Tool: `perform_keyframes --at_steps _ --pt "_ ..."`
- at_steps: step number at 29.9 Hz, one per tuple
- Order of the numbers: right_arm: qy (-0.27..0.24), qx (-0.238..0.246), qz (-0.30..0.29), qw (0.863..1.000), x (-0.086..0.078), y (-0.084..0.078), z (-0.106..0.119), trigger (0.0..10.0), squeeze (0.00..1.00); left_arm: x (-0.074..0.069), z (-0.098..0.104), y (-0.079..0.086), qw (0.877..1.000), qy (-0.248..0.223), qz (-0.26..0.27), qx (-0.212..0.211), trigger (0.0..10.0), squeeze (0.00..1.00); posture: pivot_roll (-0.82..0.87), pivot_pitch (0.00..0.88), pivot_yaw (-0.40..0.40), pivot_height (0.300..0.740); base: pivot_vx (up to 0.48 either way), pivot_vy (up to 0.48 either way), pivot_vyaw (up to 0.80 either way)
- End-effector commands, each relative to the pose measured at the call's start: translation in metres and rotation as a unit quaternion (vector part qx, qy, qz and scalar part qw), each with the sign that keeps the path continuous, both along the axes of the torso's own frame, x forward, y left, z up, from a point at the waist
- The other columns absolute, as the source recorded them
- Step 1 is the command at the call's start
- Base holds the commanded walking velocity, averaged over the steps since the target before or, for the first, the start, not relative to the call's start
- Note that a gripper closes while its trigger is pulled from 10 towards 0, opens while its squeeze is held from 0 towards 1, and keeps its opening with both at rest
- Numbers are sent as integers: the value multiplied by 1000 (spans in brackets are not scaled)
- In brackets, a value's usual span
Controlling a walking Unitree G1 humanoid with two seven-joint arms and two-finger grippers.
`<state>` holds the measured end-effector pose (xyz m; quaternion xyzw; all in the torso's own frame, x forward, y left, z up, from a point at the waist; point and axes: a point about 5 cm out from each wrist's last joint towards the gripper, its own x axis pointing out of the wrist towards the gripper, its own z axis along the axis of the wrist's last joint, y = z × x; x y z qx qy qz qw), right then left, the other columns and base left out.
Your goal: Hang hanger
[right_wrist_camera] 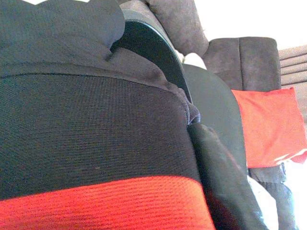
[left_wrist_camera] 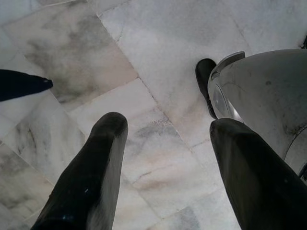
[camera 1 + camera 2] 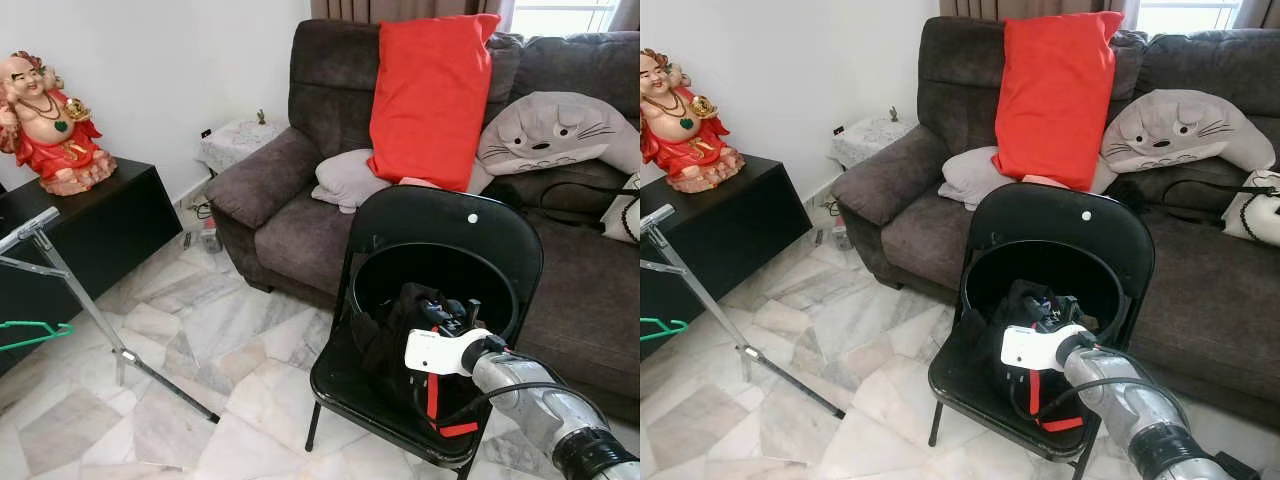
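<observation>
On the black folding chair (image 3: 440, 235) before the sofa (image 3: 300, 215), the right gripper (image 3: 440, 318) presses into black-red fabric (image 3: 400, 335); finger state indeterminable.

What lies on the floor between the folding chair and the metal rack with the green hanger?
Bare marble floor between the folding chair and metal rack, in both eye views.

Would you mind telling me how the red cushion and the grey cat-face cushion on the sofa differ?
The red cushion stands upright against the sofa back; the cat-face cushion slumps at a slant. The red cushion is plain and rectangular; the cat-face cushion is grey, rounded, with eyes and whiskers. Both lean on the sofa's backrest.
</observation>
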<state>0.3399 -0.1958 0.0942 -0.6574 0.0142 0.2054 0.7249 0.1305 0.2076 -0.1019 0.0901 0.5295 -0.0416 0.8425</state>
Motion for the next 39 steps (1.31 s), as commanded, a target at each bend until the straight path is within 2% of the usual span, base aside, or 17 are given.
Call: perform_keyframes --at_steps 1,8,15,16,17,23,26,29,32,34,36,38,39 --pt "-2 8 19 1000 3 9 2 0 0 -5 0 8 1000 12 -3 14 10000 0 31 10 141 740 0 0 0" --pt "-3 20 36 999 4 15 3 0 0 -6 -1 8 1000 11 -3 14 10000 0 32 9 141 740 0 0 0" --pt "-5 28 28 999 5 15 3 0 0 -6 -1 8 1000 12 -2 14 10000 0 31 10 140 740 0 0 0" --pt "-7 37 24 999 6 15 3 0 0 -6 -1 8 1000 12 -2 14 10000 0 32 10 139 740 0 0 0" --pt "-7 71 9 997 5 17 4 0 0 -7 -1 8 1000 12 -2 14 10000 0 33 10 139 740 0 0 0" --pt "-3 128 -39 991 3 18 -1 0 0 -6 -1 8 1000 12 -3 14 10000 0 27 12 142 740 0 0 0" --pt "-20 166 -69 983 2 22 1 0 0 -6 -1 8 1000 12 -4 14 10000 0 27 13 146 740 0 0 0" --pt "-31 226 -107 968 1 25 4 0 0 -6 0 9 1000 12 -6 14 10000 0 22 11 150 740 0 0 0" --pt "-41 254 -113 960 -1 34 7 0 0 -6 0 9 1000 12 -8 16 10000 0 14 5 154 740 0 0 0" --pt "-49 300 -131 944 -1 40 13 0 0 -6 0 10 1000 12 -9 16 10000 0 12 2 153 740 0 0 0" --pt "-49 300 -131 944 -1 40 13 0 0 -6 0 10 1000 12 -9 16 10000 0 12 2 153 740 0 0 0" --pt "-68 385 -168 905 3 43 27 0 0 -5 0 10 1000 11 -9 16 10000 0 8 0 154 740 0 0 0" --pt "-77 446 -179 873 6 48 38 0 0 -5 0 10 1000 11 -10 16 10000 0 5 0 155 740 0 0 0"
